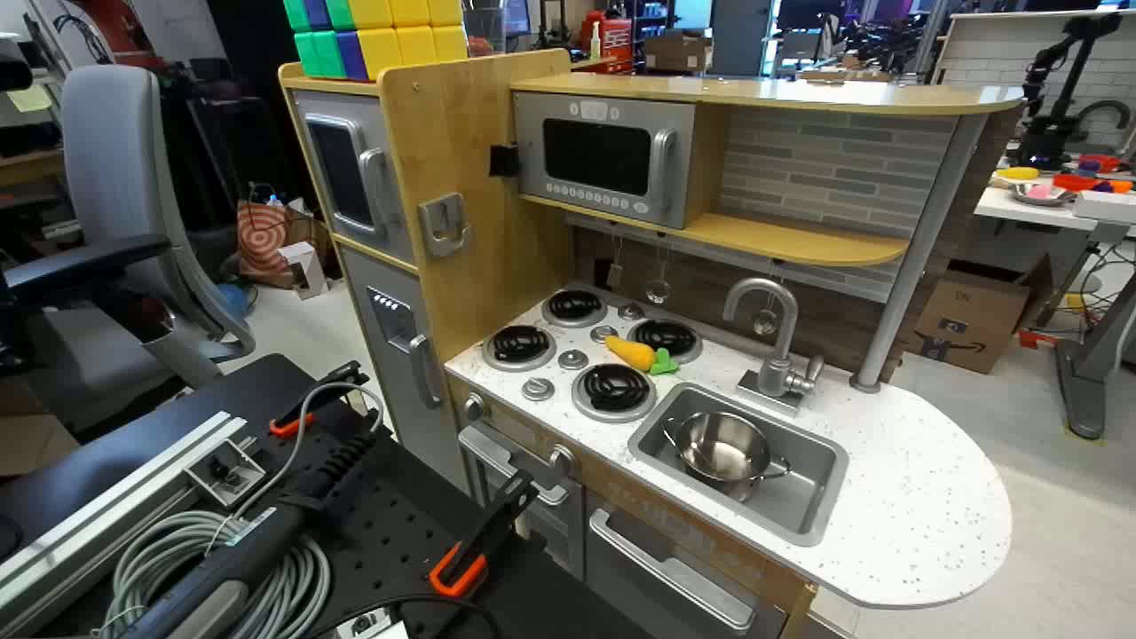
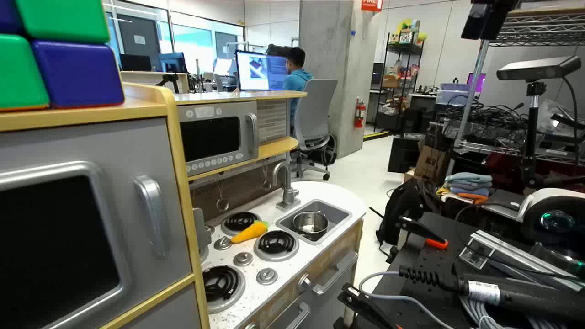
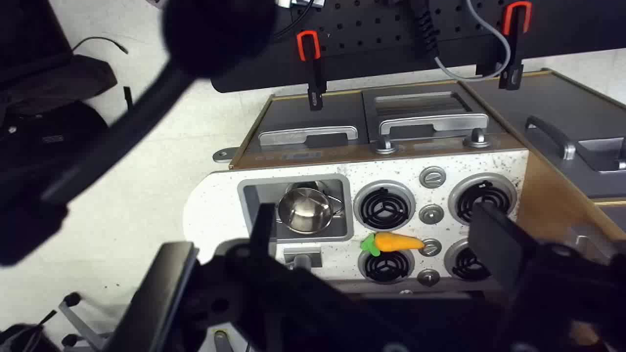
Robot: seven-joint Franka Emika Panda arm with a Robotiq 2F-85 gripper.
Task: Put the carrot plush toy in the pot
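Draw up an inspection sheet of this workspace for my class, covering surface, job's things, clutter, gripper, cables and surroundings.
Surface: speckled white countertop with four stove burners and an inset sink.
Job's things: carrot plush toy lies between two burners, overlapping one's rim in the wrist view; two-handled silver pot sits in the sink.
Clutter: black-and-orange clamps and a metal rail on a black perforated table nearby.
Grippers: one gripper, open in the wrist view, nothing seen held.
Cables: grey cable, coiled on that table.
Surroundings: in an exterior view, a person at a monitor, and a fire extinguisher.
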